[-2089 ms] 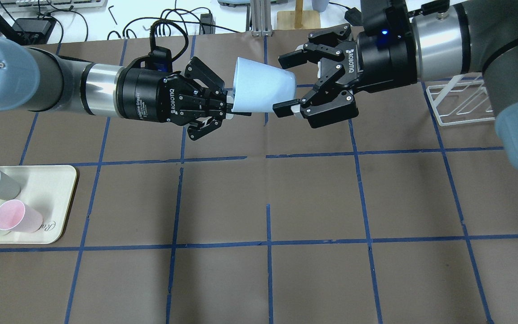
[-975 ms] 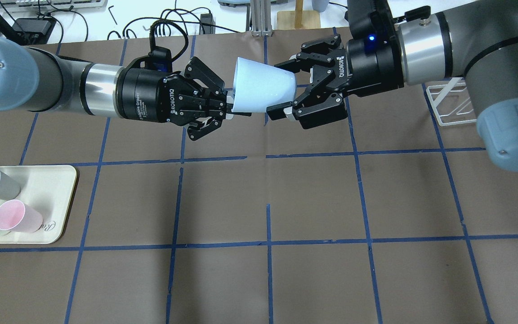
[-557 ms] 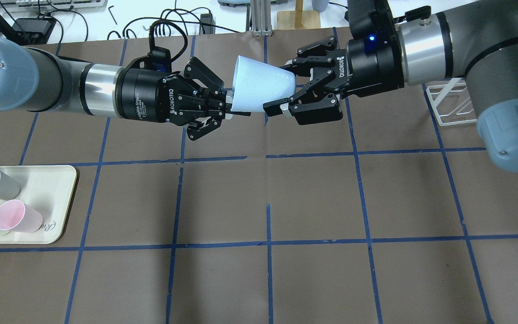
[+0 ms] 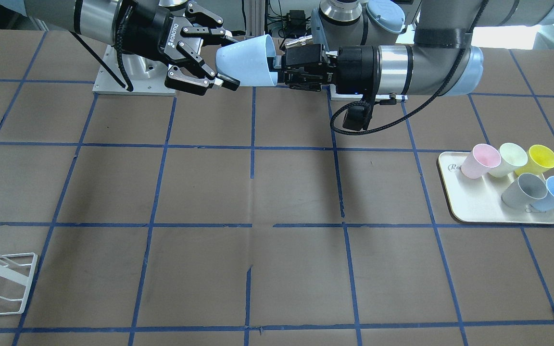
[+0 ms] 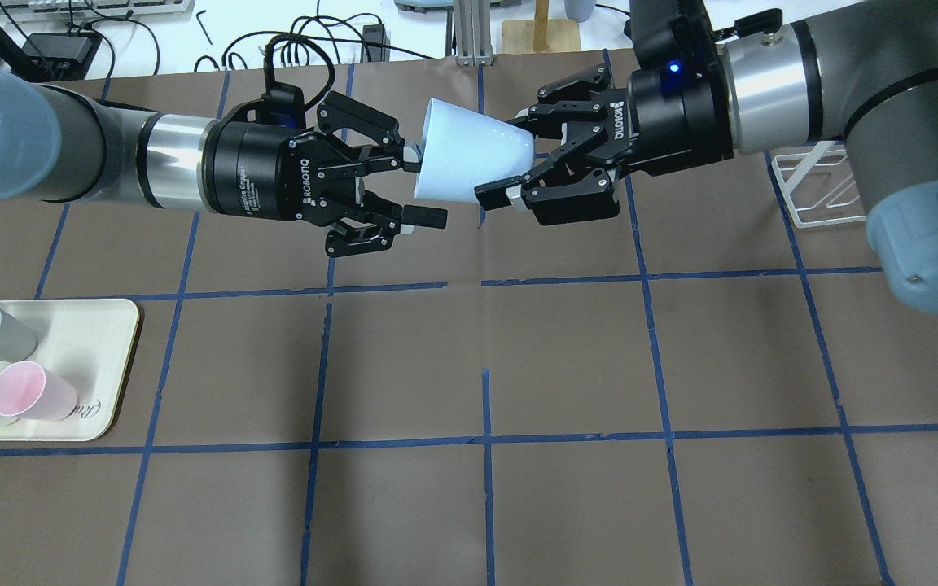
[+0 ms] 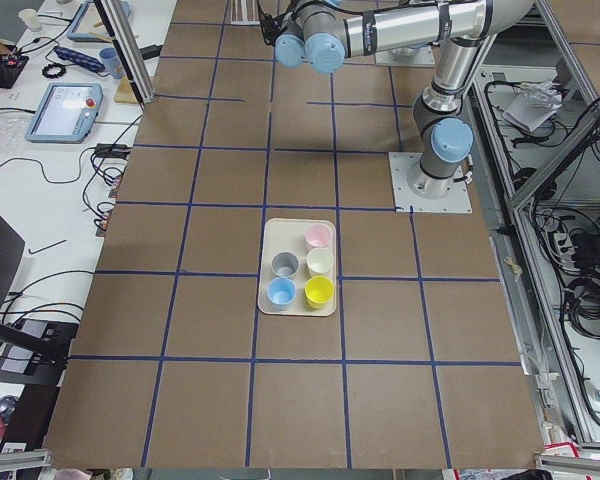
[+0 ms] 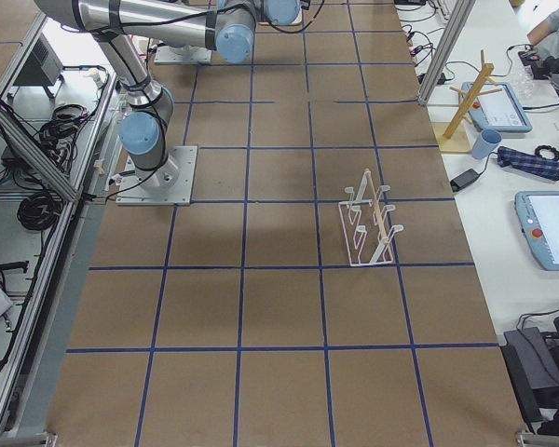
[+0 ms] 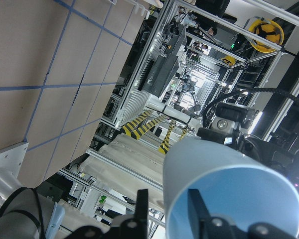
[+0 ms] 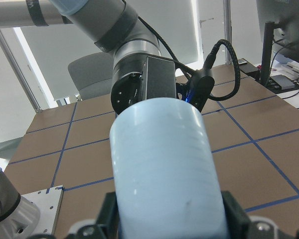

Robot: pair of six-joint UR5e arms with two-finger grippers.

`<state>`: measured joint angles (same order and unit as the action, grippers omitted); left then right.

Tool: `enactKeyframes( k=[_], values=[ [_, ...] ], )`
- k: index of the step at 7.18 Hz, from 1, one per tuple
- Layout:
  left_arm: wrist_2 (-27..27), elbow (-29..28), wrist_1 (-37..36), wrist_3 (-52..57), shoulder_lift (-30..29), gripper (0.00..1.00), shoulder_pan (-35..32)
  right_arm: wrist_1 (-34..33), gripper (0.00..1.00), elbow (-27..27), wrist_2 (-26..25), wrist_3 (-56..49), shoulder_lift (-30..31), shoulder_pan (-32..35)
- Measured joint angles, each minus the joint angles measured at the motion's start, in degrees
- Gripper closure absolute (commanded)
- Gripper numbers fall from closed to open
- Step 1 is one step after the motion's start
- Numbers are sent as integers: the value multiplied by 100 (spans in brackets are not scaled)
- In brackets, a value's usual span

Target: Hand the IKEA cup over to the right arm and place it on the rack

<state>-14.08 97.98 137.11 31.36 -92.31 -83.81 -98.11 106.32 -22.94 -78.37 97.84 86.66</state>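
Right gripper [image 5: 510,159] first: black two-finger pincer, clamped on the narrow base end of the small pale light-blue tapered plastic IKEA cup [image 5: 473,150], one finger on each side of it. IKEA cup lies sideways in mid-air, well above the brown paper-covered table [image 5: 567,358] w/ its blue tape grid, wide mouth pointing at the other arm. On the right wrist cam we see the cup body filling the gap btw the fingers, snug both sides.

Just across the mouth is the left gripper [image 5: 420,183], the one w/ the braided black cable. Its fingers are just starting to open and hold nothing. One pad sits right at the rim, the other finger hangs clear of it; we can't tell if that first pad touches the plastic.

So we call the step: hand-over, at the release point. Cup looks carried by the right gripper alone. Transfer approx done, placing not begun.

Next move, as we read it: left gripper backs straight out along the cup's axis so no finger snags the rim. Then the silver right arm [image 5: 770,81] swings out toward its own side.

Further out is the white thin-wire rack [image 5: 827,183] w/ slanted prongs, on the table past the right arm. We reckon the wrist must re-orient so the mouth can drop over a prong.

Farthest, opp. end: cream rectangular tray [image 4: 474,204] w/ pink cup [image 4: 483,161], pale-green cup [image 4: 510,158], yellow cup [image 4: 540,160], grey cup [image 4: 524,190], second blue cup [image 4: 553,192]. None in play.
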Motion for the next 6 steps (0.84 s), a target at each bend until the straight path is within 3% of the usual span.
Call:
enactKeyframes(
  k=[3, 5, 6],
  values=[
    [-90, -81, -7, -321, 48, 0, 270, -14, 75, -19, -270, 134, -13, -34],
    [-393, -152, -176, -603, 74, 0, 605, -18, 75, -31, -1183, 132, -31, -111],
    [-892, -271, -488, -938, 93, 0, 755, -21, 75, -57, -1865, 143, -32, -202]
  ],
)
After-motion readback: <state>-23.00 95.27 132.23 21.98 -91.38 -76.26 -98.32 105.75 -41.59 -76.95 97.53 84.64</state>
